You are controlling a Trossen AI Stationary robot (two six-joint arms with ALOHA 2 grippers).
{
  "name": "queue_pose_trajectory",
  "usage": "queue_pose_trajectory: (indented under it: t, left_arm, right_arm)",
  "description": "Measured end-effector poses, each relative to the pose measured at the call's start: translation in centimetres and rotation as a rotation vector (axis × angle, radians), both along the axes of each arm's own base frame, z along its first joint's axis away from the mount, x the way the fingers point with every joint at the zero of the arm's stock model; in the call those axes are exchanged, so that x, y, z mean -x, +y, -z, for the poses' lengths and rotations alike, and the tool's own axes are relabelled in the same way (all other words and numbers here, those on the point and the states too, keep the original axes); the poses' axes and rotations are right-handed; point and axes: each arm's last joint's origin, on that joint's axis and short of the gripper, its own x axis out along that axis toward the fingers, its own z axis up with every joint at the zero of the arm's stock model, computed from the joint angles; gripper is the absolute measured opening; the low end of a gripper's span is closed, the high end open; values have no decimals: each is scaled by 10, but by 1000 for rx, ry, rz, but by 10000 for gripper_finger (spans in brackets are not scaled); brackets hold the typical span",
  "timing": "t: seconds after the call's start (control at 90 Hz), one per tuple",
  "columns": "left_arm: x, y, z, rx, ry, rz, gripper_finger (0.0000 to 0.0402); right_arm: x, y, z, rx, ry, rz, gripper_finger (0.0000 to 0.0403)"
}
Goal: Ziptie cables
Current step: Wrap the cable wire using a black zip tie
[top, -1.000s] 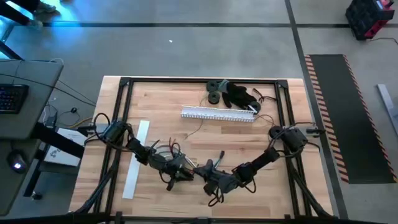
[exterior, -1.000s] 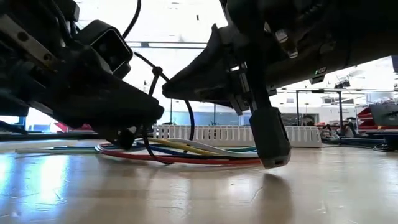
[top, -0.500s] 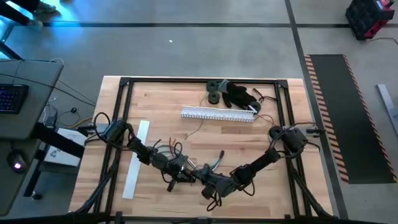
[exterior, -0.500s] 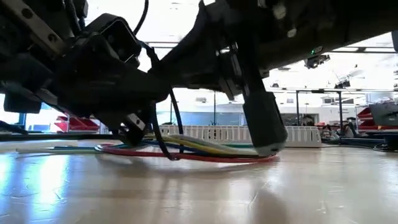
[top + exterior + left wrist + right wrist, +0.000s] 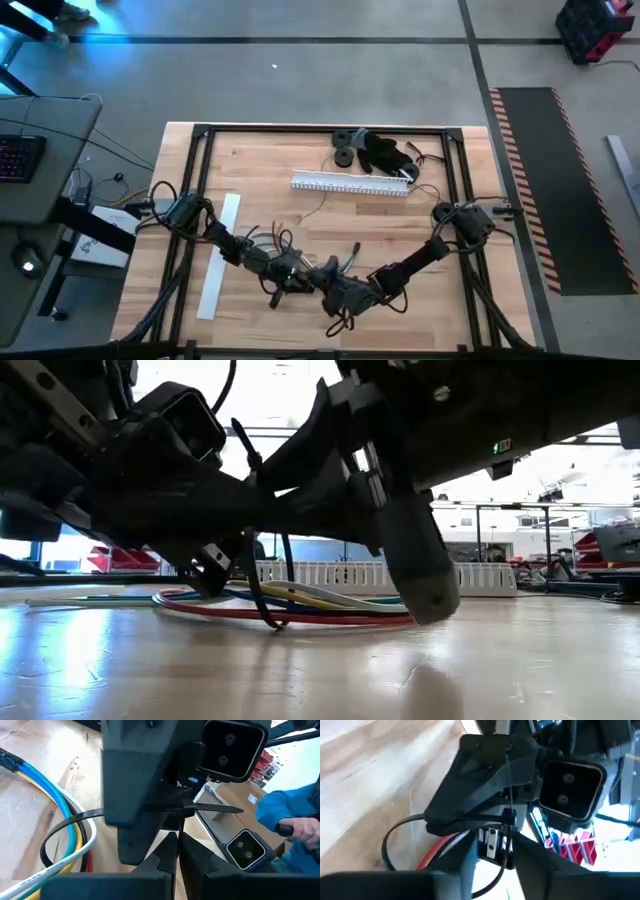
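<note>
At the near edge of the wooden table (image 5: 250, 150), around six o'clock in the high view, the two grippers meet nose to nose over the cables (image 5: 300, 605). The left gripper (image 5: 293, 280) comes in from nine o'clock, its fingers (image 5: 162, 860) clenched on the black zip tie (image 5: 65, 827), whose strap loops around the blue, yellow and white wires and runs out as a thin tail past the other arm's body. The right gripper (image 5: 328, 290) reaches from three o'clock, its fingers (image 5: 470, 855) open around the same strap just beside the left one's tips. In the low view the red, blue and yellowish wires lie flat on the boards under both grippers, with the black loop hanging around them. Farther back, near twelve o'clock, lies the white slotted duct (image 5: 352, 183), and beyond it a cluster of black round parts (image 5: 345, 147). A person's blue sleeve (image 5: 290, 815) shows past the table.
</note>
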Motion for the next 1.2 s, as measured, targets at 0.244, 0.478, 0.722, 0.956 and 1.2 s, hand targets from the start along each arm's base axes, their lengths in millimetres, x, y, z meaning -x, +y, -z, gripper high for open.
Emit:
queue_pose_trajectory:
  t: [0.244,0.478,0.722,0.956,1.2]
  left_arm:
    - [0,0,0,-2,4,1,0]
    - [0,0,0,-2,3,0,0]
    - [4,3,3,6,22,-13,6]
    - [10,5,3,35,14,-2,19]
    - [10,6,4,7,18,-17,22]
  right_arm:
    - [3,-4,3,-1,-14,138,152]
    - [2,-4,4,-12,-1,106,26]
    - [4,-2,4,8,11,89,1]
    - [4,-1,4,4,9,89,0]
    - [4,-1,4,1,10,84,0]
